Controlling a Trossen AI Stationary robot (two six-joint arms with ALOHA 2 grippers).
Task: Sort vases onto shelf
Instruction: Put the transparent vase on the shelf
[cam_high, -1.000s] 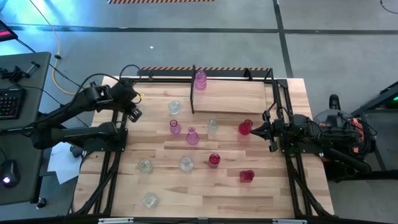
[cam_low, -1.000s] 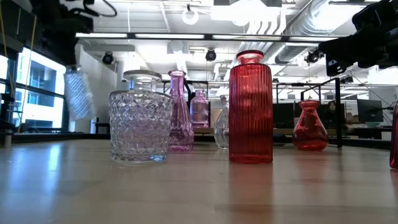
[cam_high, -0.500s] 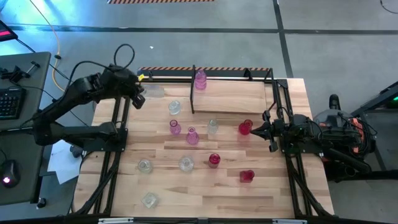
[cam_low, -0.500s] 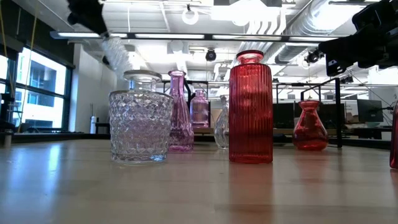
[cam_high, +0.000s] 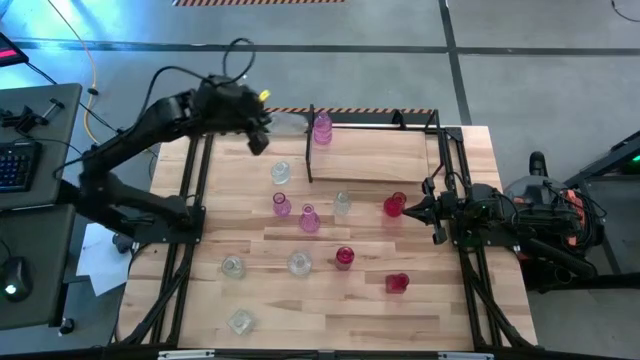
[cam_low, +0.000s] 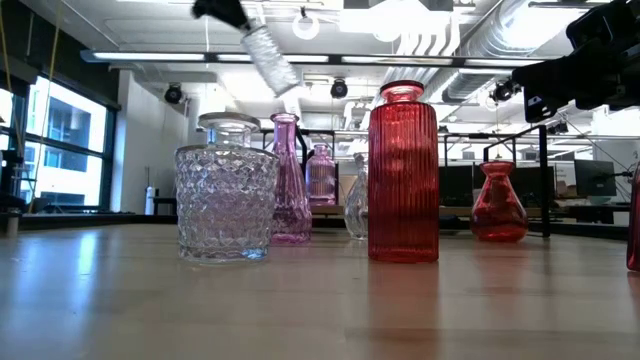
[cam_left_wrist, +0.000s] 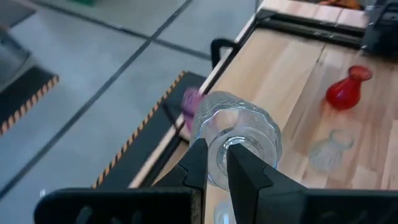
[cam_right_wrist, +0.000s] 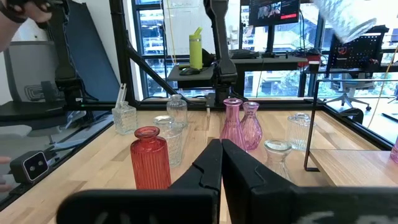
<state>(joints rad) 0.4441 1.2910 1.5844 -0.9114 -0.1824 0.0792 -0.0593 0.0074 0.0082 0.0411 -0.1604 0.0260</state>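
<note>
Across the wooden table (cam_high: 330, 300) we see the two dark arms, one at each side. At the table's far edge stands the shelf (cam_high: 372, 150), a black frame with pale boards, and one pink vase (cam_high: 322, 128) already sits on its left end.

We find the left arm raised and stretched toward that far edge, its left gripper (cam_left_wrist: 214, 163) closed on the rim of a clear ribbed vase (cam_left_wrist: 236, 137). That vase is held up in the air, tilted, just left of the shelf and near the pink one; from table height we see it slanting high above the other glassware (cam_low: 268, 55).

We see the right arm waiting low at the table's right side, with the right gripper (cam_right_wrist: 221, 160) pinched closed on nothing, close to a red round-bellied vase (cam_high: 394, 205) but apart from it.

Scattered over the middle of the table are the other vases: two pink ones (cam_high: 282, 205) side by side, two red ones (cam_high: 344, 257) nearer the front, and several clear ones (cam_high: 232, 266), one at the front left corner (cam_high: 240, 321). All of them appear upright.
</note>
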